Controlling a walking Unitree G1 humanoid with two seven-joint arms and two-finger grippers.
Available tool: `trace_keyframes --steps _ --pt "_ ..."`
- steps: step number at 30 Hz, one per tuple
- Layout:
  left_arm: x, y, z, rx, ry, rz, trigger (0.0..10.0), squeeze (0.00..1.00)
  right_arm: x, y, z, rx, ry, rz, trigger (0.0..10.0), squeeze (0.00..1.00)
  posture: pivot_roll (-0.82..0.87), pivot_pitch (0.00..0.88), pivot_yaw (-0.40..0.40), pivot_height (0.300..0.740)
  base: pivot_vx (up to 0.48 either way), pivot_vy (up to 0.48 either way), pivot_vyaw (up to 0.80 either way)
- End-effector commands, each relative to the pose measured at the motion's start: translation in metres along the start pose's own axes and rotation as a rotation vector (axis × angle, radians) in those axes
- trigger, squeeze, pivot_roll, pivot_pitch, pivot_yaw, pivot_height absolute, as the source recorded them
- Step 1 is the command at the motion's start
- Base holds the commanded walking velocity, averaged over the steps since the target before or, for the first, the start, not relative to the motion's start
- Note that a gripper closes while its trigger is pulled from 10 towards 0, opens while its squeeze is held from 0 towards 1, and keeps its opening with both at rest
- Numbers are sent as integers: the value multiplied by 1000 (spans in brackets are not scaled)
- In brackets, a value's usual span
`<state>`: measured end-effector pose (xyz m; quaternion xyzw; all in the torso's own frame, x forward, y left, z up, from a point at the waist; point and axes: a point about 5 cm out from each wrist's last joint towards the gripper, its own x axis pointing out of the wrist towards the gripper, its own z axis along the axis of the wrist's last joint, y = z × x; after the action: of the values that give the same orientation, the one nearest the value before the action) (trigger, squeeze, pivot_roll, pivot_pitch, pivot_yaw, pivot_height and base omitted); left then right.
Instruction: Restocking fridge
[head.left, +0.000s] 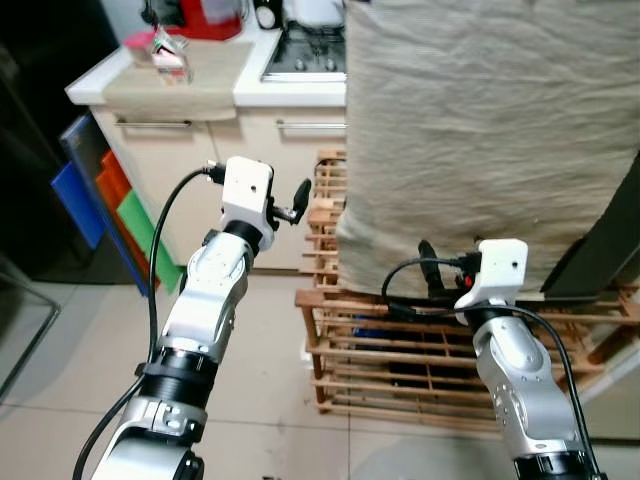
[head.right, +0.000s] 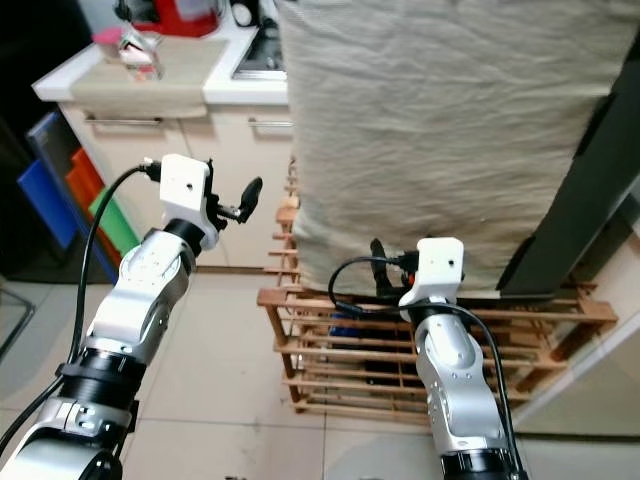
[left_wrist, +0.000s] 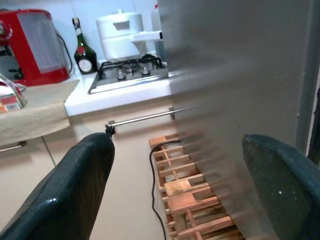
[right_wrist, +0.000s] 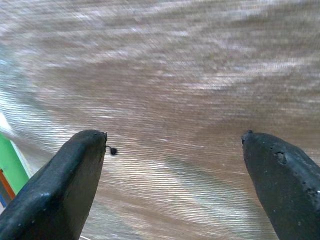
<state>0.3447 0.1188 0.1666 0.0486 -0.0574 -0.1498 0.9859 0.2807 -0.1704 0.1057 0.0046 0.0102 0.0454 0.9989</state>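
Closest to me, both arms are raised in front of the robot. The right gripper (right_wrist: 170, 165) has its fingers spread wide, holding nothing, right up against a beige cloth (head.left: 480, 130) that hangs over a tall upright bulk. The left gripper (left_wrist: 175, 185) is higher and a little further out, by the cloth's left edge, fingers also spread wide and holding nothing.

Under the draped bulk sits a low wooden rack (head.left: 400, 360) of slats, with a black cable running across it. I'd guess the covered thing is the fridge, though no door or handle can be made out. The cloth looks soft, light and limp; it would bunch and slide, so a pinch at the loose lower hem or left edge seems the sensible place to lift it.

Further back is a counter (head.left: 180, 85) with a small packet (head.left: 168, 55), a stove (head.left: 305, 50), a red coffee machine, a dark bottle (left_wrist: 84, 52) and a white pot (left_wrist: 122, 35).
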Motion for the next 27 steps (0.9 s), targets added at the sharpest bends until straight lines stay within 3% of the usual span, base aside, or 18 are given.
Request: trace_keyframes --steps 1,5,7,19,27 --pt "-2 3 4 25 -22 0 10000 0 2 0 3 -9 -8 -2 10000 208 -159 0 93 740 0 0 0" --pt "-4 5 3 5 -25 -15 10000 0 2 -2 3 -8 -10 -8 10000 212 -159 0 94 740 0 0 0" --pt "-8 7 3 -61 -38 -34 10000 0 1 -5 3 -7 -11 -20 10000 208 -157 0 95 740 0 472 0" --pt "-12 1 1 -124 -40 -68 10000 0 -3 -16 2 -17 -24 -46 10000 212 -141 0 94 740 0 464 0" --pt "-21 12 -12 -127 9 -56 10000 0 -4 -34 12 -2 -67 -117 10000 216 -143 0 95 740 0 477 -786"
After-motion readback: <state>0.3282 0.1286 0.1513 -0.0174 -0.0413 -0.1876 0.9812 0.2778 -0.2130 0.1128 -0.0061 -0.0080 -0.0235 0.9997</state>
